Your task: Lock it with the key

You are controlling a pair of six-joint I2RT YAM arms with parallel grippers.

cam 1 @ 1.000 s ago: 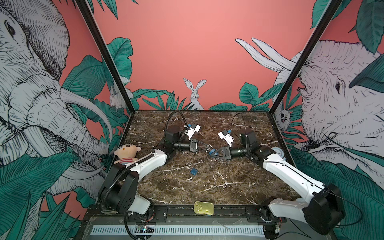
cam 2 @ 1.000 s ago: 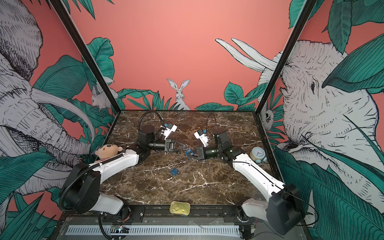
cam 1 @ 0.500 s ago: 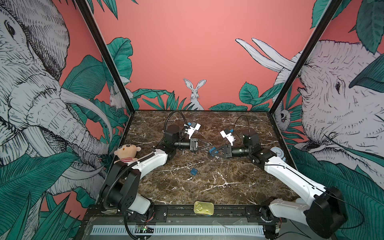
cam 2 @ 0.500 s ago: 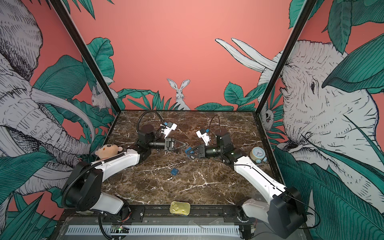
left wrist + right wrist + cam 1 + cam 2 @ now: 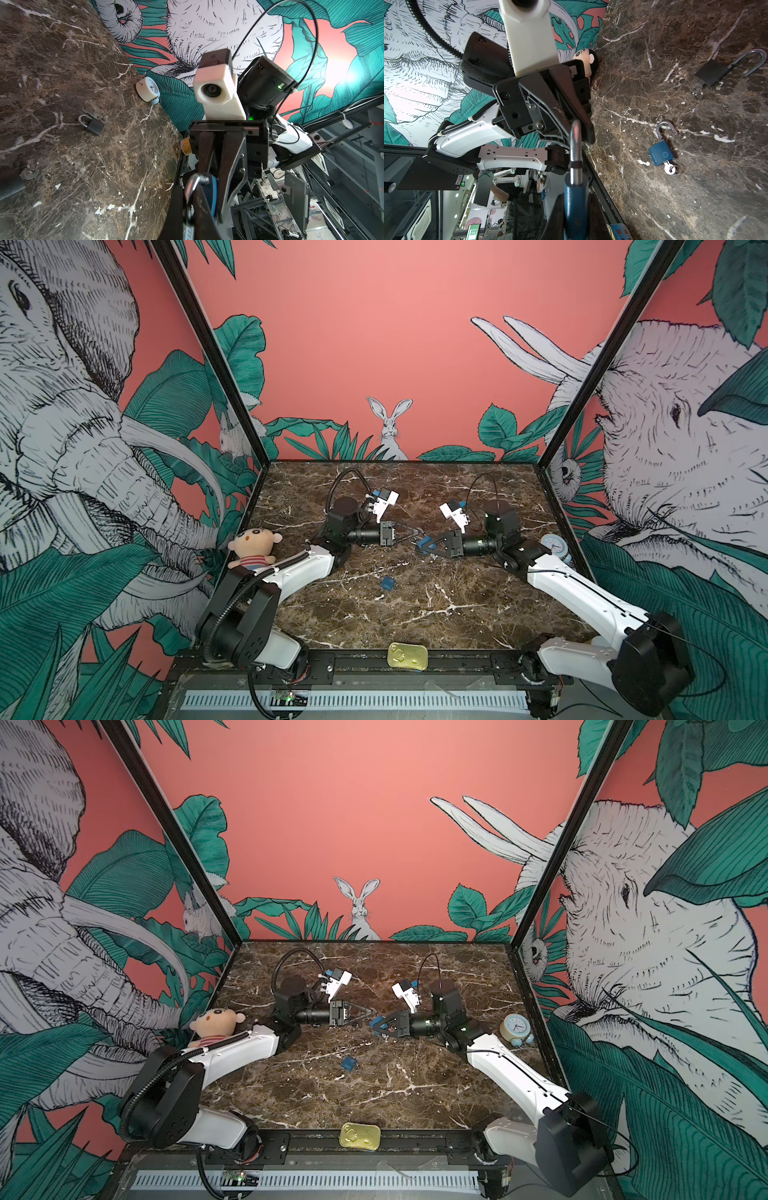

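1. Container: a gold pull-tab tin (image 5: 407,655) lies flat at the lower centre of both top views, on the front edge of the marble surface (image 5: 457,614). Its lid is on, so its contents cannot be seen.
2. Task object: a blue padlock (image 5: 575,199) is held above the surface at the centre of both top views, where the two arms meet. The right gripper (image 5: 424,547) is closed on its body. The left gripper (image 5: 410,534) has its jaws together on the top of the steel shackle (image 5: 575,145). The keyhole is hidden, and whether the shackle is seated cannot be told.
3. A second blue padlock (image 5: 387,583) lies flat just below centre. Its shackle is swung open, and a key (image 5: 669,169) with a ring sits in its base.
4. A black padlock (image 5: 712,71) lies flat with its shackle open and a key ring at its base, well apart from the second blue padlock. It is clear only in the wrist views.
5. Edges: a plush doll (image 5: 253,547) sits against the left wall, beside the left arm. A pale blue alarm clock (image 5: 555,545) stands at the right edge, just behind the right arm. Black frame posts mark the two back corners.
6. Open room: the lower half of the surface, between the two arm bases, is bare marble apart from the second blue padlock and the gold tin. The strip behind the grippers, up to the back wall, is also bare.
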